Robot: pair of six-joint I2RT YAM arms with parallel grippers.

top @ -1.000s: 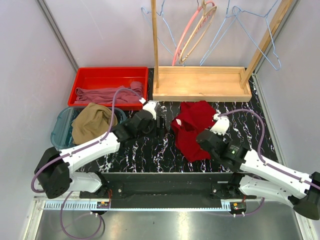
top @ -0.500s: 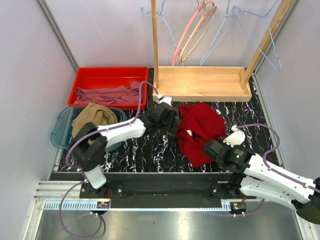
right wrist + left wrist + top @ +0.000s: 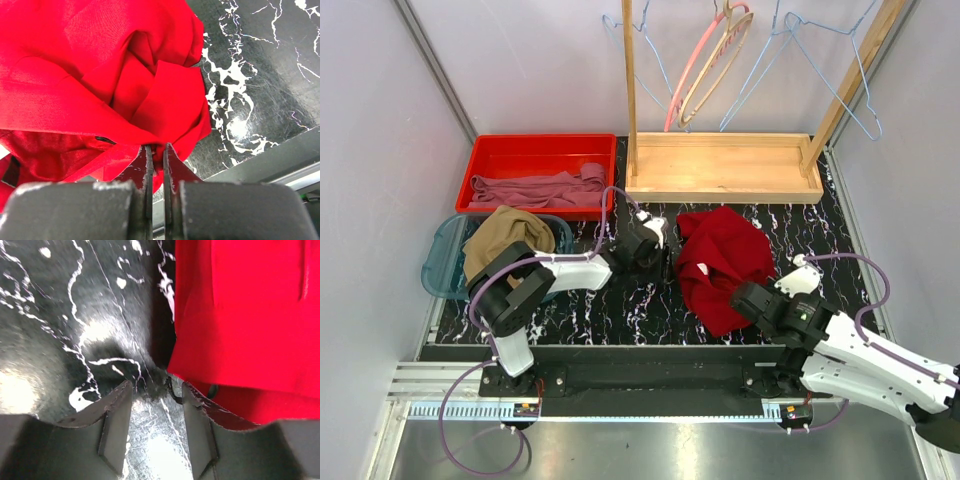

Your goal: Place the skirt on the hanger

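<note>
The tan skirt [image 3: 500, 240] lies bunched in a blue tub at the left, with no gripper near it. Light-blue wire hangers [image 3: 840, 60] hang on the wooden rack at the back. My left gripper [image 3: 660, 247] [image 3: 152, 387] is low over the black marble table, open, with a thin dark loop reaching in between its fingertips. It sits at the left edge of a dark red garment [image 3: 725, 255] [image 3: 250, 315]. My right gripper [image 3: 745, 297] [image 3: 155, 146] is shut on a fold at the near edge of the red garment [image 3: 100, 65].
A red tray [image 3: 535, 150] at the back left holds a mauve-pink cloth [image 3: 535, 188]. The blue tub [image 3: 440, 265] stands in front of it. The wooden rack base [image 3: 720, 165] spans the back, with a pink hanger [image 3: 705, 55] and a wooden one above.
My left gripper has moved right to the red garment's left edge and its jaws have narrowed. My right arm has drawn back to the near right, dragging the garment a little that way.
</note>
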